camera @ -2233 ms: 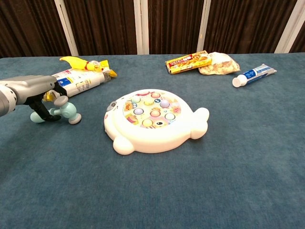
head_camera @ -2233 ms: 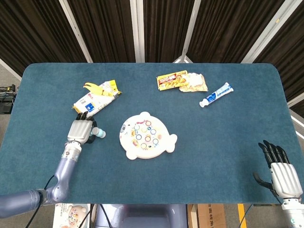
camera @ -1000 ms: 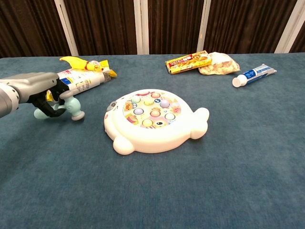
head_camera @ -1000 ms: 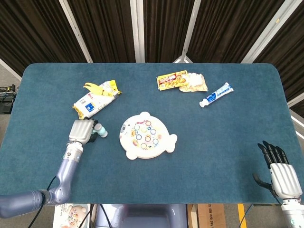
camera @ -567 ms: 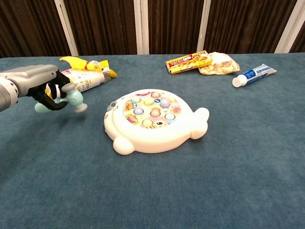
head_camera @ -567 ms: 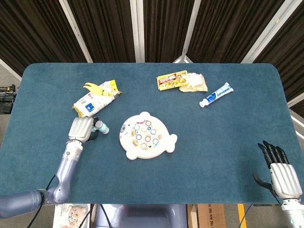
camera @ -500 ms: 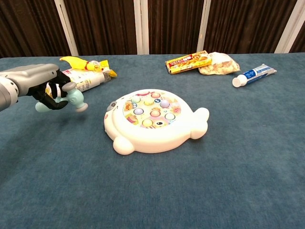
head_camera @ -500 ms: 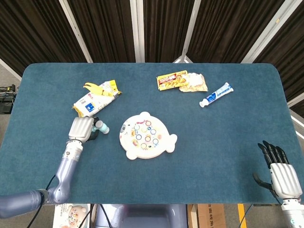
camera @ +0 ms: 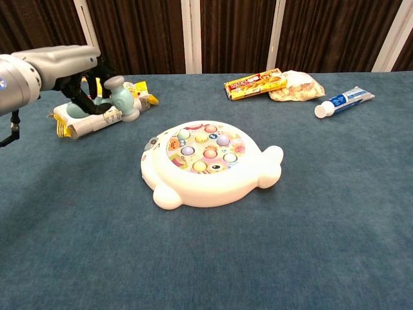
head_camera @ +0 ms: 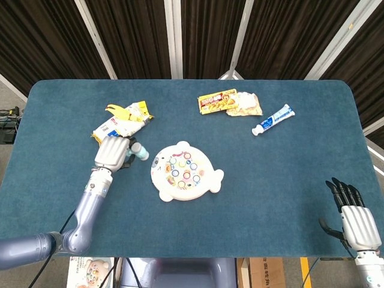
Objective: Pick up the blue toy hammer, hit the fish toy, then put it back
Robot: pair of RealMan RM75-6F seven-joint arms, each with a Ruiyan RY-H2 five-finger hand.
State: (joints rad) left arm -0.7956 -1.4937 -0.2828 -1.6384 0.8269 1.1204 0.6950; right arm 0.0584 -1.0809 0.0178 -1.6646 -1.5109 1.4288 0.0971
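Note:
My left hand (head_camera: 112,152) (camera: 72,70) grips the blue toy hammer (camera: 116,98) by its handle and holds it up off the table, left of the fish toy. The hammer's pale blue head (head_camera: 140,152) points toward the fish toy (head_camera: 185,171) (camera: 208,161), a white fish-shaped board with coloured round buttons in the table's middle. A clear gap separates the hammer head from the toy. My right hand (head_camera: 356,215) hovers above the table's near right corner, fingers apart, holding nothing; the chest view does not show it.
A white and yellow snack packet (head_camera: 120,125) (camera: 97,113) lies just behind my left hand. At the back are a yellow box (head_camera: 217,102) (camera: 255,83), a crumpled wrapper (head_camera: 246,105) (camera: 296,86) and a toothpaste tube (head_camera: 273,119) (camera: 344,101). The blue tabletop (head_camera: 282,174) stretches between them.
My left hand has lifted the hammer off the table and carried it up and toward the fish toy. The right hand has not moved.

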